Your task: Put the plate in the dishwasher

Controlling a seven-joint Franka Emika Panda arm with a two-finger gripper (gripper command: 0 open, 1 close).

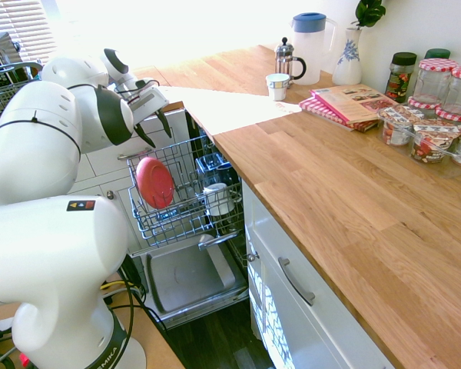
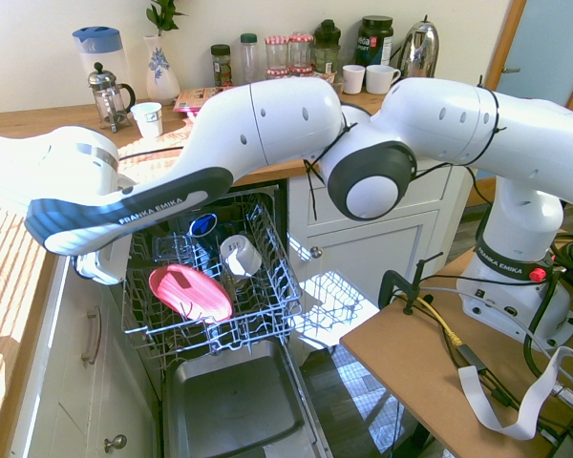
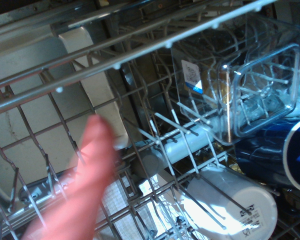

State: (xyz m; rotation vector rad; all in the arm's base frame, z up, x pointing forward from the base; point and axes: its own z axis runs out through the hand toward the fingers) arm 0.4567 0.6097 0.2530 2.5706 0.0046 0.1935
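- Standing on edge in the dishwasher (image 1: 186, 277) rack: one plate (image 1: 154, 182).
- Gripper (image 1: 154, 127) hovered above it, jaws apart, holding nothing.
- Beside the plate: one white mug (image 1: 217, 198), one blue cup (image 2: 203, 225), one clear container (image 3: 245, 90).

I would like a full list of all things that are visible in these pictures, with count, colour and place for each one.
plate: one, coral red, standing on edge in the rack
dishwasher: one, white, door open, grey wire rack pulled out
white mug: one, in the rack beside the plate
blue cup: one, at the back of the rack
clear container: one, in the rack
French press: one, glass and metal, on the worktop
jug: one, white with a blue lid, on the worktop
vase: one, white and blue, with a plant
small cups: three, white, on the worktop
jars: several, red checked lids, at the worktop's end
magazines: a small pile, on the worktop
gripper: one, above the rack, jaws apart, holding nothing
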